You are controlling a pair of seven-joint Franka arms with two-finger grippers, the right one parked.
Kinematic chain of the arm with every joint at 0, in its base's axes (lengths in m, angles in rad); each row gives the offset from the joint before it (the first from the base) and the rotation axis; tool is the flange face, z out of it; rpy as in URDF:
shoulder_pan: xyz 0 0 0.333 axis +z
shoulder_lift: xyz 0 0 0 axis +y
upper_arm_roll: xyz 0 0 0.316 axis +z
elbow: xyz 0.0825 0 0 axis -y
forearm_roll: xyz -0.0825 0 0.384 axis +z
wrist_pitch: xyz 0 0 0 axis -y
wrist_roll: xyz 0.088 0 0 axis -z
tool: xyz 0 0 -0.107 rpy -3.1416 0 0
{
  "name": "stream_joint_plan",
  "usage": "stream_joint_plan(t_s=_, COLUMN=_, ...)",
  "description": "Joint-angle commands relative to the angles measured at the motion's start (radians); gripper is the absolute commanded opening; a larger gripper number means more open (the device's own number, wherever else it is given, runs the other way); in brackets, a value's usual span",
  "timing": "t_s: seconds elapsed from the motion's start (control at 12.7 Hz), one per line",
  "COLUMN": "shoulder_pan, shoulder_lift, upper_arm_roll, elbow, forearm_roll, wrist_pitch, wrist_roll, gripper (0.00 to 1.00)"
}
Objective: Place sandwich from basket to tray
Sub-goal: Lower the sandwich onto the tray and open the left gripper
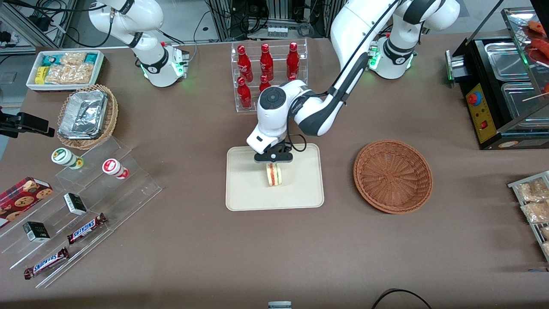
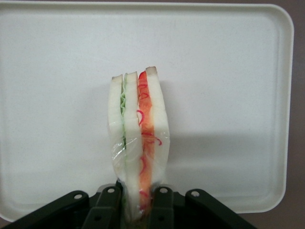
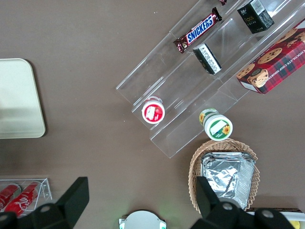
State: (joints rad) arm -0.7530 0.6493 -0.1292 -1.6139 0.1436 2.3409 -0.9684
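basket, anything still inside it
Nothing shows inside the basket; only its woven bottom and wall are visible. The sandwich is over the tray, pinched in the gripper. Whether it touches the tray cannot be told.

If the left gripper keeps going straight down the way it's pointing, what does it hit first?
Probably the tray. The gripper points down over it, shut on the sandwich, so the sandwich's lower edge would meet the tray surface first; the remaining gap is unclear.

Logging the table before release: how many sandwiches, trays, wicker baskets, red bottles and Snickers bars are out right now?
Sandwich, held over the tray by the tool: 1
Tray: 1
Wicker baskets, the brown basket and the tan foil basket: 2
Red bottles: 6
Snickers bars: 2
Total: 12
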Motion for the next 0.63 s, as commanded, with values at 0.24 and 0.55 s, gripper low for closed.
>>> stream_joint_plan(t_s=0.24, shoulder_pan=-0.014, shoulder_lift=0.067, upper_arm_roll=0.019, elbow=0.063, forearm_roll=0.067, wrist_pitch=0.052, wrist_roll=-0.001, gripper=0.00)
stream_joint_plan(t_s=0.55, shoulder_pan=-0.014, shoulder_lift=0.087, upper_arm_roll=0.019, elbow=0.062, forearm_roll=0.065, wrist_pitch=0.087, wrist_roll=0.002, gripper=0.27)
